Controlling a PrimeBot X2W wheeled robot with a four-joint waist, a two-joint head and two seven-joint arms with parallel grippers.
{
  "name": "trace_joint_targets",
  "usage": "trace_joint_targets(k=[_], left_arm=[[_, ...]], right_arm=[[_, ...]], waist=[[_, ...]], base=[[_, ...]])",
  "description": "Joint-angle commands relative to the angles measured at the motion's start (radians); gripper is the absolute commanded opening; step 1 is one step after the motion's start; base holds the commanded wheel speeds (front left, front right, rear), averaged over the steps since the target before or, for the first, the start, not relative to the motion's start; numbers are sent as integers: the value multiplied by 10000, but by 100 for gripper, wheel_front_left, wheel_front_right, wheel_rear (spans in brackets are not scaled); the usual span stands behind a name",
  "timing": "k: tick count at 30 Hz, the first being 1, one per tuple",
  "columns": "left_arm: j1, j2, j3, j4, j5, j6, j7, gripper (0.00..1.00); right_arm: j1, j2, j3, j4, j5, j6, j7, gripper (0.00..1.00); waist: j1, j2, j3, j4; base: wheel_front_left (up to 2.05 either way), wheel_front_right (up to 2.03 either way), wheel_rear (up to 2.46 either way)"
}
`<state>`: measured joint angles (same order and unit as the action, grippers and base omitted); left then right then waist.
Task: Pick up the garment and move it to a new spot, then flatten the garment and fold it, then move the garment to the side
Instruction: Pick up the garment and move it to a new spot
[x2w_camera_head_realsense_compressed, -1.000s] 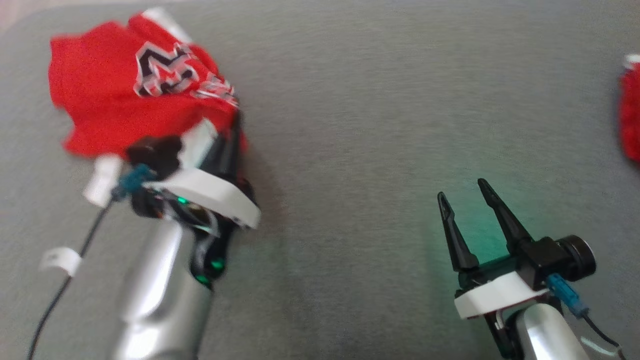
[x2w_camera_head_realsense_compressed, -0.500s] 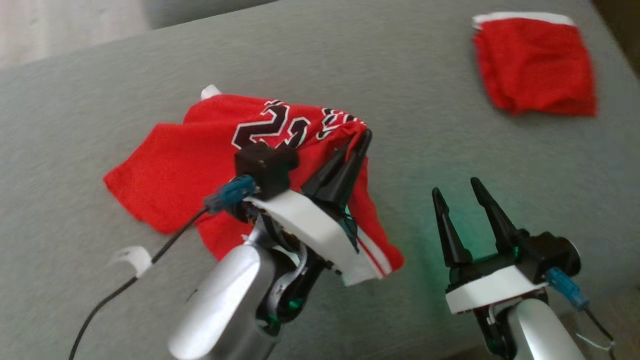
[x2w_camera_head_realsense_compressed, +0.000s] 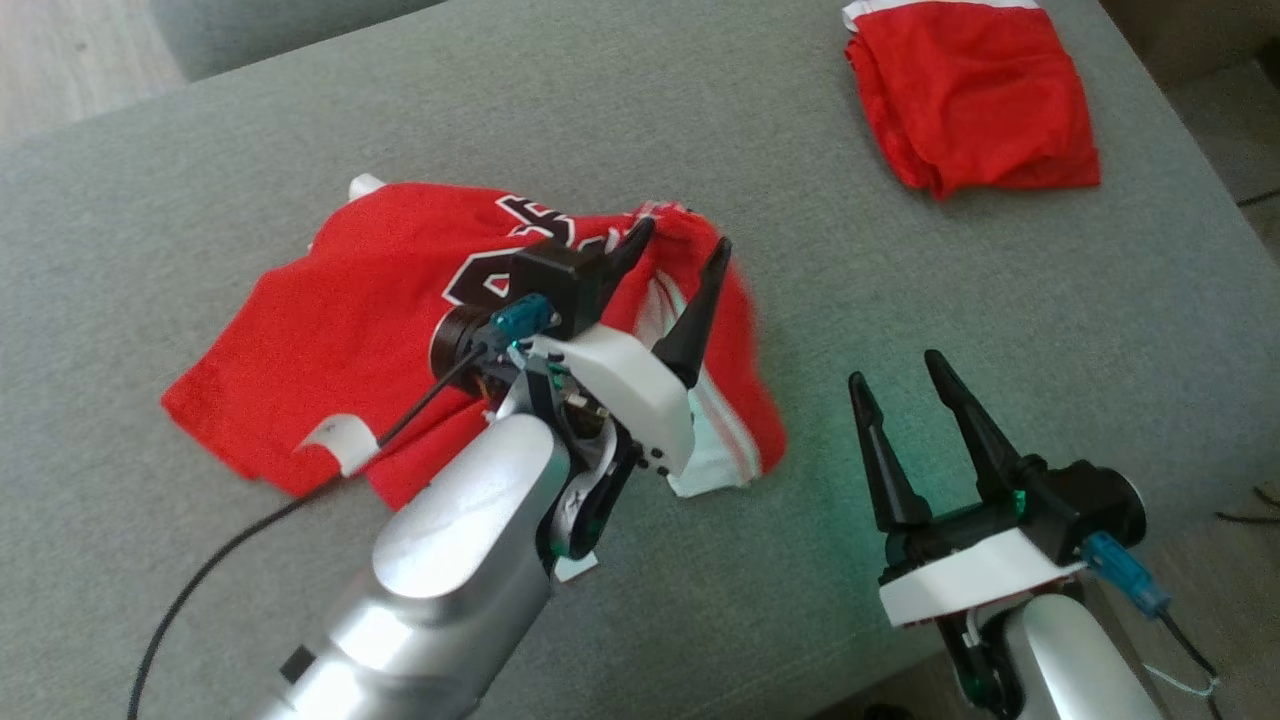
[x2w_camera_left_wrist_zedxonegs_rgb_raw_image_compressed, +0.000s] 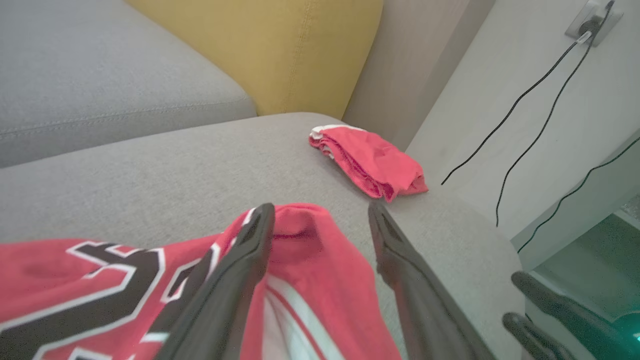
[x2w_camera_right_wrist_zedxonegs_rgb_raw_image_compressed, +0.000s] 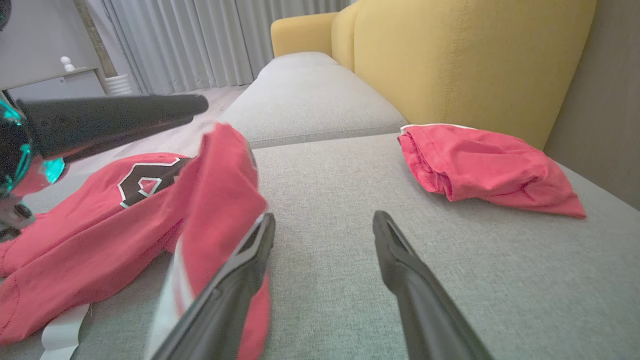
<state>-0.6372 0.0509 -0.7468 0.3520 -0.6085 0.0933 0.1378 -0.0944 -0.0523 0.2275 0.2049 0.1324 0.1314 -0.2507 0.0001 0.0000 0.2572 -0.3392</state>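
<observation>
— Where's the jersey (x2w_camera_head_realsense_compressed: 340, 320)?
— Crumpled on the grey woven cushion (x2w_camera_head_realsense_compressed: 600, 120), under the left claw (x2w_camera_head_realsense_compressed: 680, 250); a soft red, white-striped fold rises between its wide jaws, ungripped.
— Right claw (x2w_camera_head_realsense_compressed: 895, 372)?
— Wide too, empty, near the jersey.

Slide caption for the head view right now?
Left hand open over the crumpled red jersey on the grey cushion, right hand open beside it, folded red garment at the far corner.
</observation>
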Motion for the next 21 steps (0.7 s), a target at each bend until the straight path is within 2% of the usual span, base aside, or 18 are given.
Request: trace_joint_targets(k=[1, 4, 7, 10, 15, 18, 21], left_arm=[[-280, 23, 174, -91, 56, -27, -189, 100], [-118, 188, 211, 77, 95, -21, -414, 100], [470, 591, 400, -32, 48, 91, -842, 100], [1512, 1123, 706, -536, -62, 458, -1306, 100], [3773, 2043, 1233, -1709, -376, 1313, -1762, 100], [4894, 2356, 1485, -2158, -679, 1681, -1846, 100], [5554, 2394, 1524, -2376, -961, 1771, -1829, 100]], right_arm=[[-230, 19, 170, -286, 31, -7, -110, 100], [-146, 20, 103, -272, -23, -7, -110, 100], [6, 20, -1, -214, -126, -7, -110, 100], [202, 20, -133, -181, -250, -7, -110, 100], [647, 20, -405, -175, -526, -7, -110, 100], [871, 20, -516, -188, -692, -7, -110, 100], [974, 20, -531, -174, -813, -7, -110, 100]], waist=[[-1, 0, -80, 114], [-1, 0, -181, 223], [-1, 0, -450, 417], [-1, 0, -800, 614], [-1, 0, -1322, 1080], [-1, 0, -1500, 1435], [-1, 0, -1557, 1728]], base=[[0, 0, 0], [0, 0, 0], [0, 0, 0], [0, 0, 0], [0, 0, 0], [0, 0, 0], [0, 0, 0]])
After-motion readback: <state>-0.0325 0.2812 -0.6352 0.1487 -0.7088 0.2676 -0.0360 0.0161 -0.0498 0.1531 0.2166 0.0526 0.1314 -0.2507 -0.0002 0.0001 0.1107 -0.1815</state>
